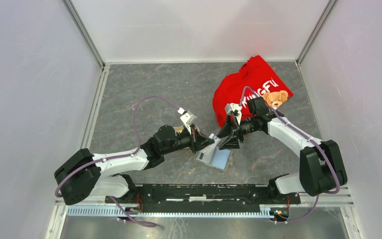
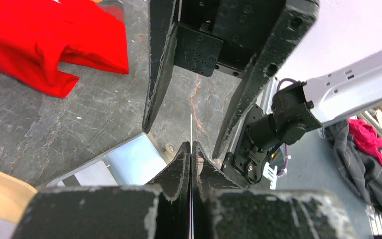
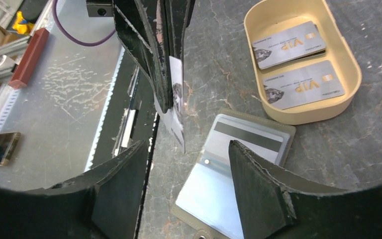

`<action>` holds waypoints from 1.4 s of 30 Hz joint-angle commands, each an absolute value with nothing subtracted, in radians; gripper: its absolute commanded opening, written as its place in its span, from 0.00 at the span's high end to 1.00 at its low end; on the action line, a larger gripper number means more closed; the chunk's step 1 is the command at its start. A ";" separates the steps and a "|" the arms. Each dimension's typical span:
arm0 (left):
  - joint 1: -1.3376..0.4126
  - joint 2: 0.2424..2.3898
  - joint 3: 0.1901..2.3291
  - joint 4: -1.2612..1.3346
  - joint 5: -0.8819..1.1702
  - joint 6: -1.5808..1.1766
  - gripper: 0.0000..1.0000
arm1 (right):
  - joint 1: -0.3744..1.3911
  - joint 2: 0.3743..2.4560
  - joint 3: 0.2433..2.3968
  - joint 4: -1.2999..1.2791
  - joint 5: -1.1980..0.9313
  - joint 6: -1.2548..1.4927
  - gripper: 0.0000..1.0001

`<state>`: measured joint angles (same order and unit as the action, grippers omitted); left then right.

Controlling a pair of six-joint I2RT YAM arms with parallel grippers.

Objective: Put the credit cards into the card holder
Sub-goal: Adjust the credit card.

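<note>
My left gripper (image 2: 191,145) is shut on a pale credit card (image 3: 177,102), which hangs upright and shows edge-on (image 2: 191,127) in the left wrist view. It hangs above the card holder (image 3: 229,184), which lies open on the table with a dark-striped card (image 3: 248,137) in its far pocket. My right gripper (image 3: 186,154) stands open over the holder, its fingers either side of the held card and touching nothing. Two more grey credit cards (image 3: 288,44) (image 3: 303,84) lie in the beige tray (image 3: 303,118). From above, both grippers (image 1: 208,141) (image 1: 229,141) meet over the holder (image 1: 214,158).
A red shirt (image 1: 251,87) with a teddy bear print lies at the back right, behind the right arm. The arms' black base rail (image 1: 204,191) runs along the near edge. White walls enclose the table on three sides.
</note>
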<state>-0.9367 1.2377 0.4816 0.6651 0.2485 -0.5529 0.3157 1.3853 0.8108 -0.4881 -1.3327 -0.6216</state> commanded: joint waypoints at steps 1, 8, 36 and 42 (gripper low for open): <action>-0.946 1.258 0.518 0.749 0.301 -0.461 0.98 | 0.312 1.402 0.857 -0.583 -1.393 -0.717 0.37; -0.949 1.269 0.515 0.748 0.293 -0.459 0.94 | 0.317 1.409 0.870 -0.619 -1.417 -0.747 0.82; -0.778 1.177 0.581 0.258 0.724 -0.223 0.34 | 0.366 1.551 0.993 -1.003 -1.285 -1.176 1.00; -0.779 1.227 0.575 0.305 0.729 -0.245 0.51 | 0.366 1.555 0.997 -1.007 -1.288 -1.174 1.00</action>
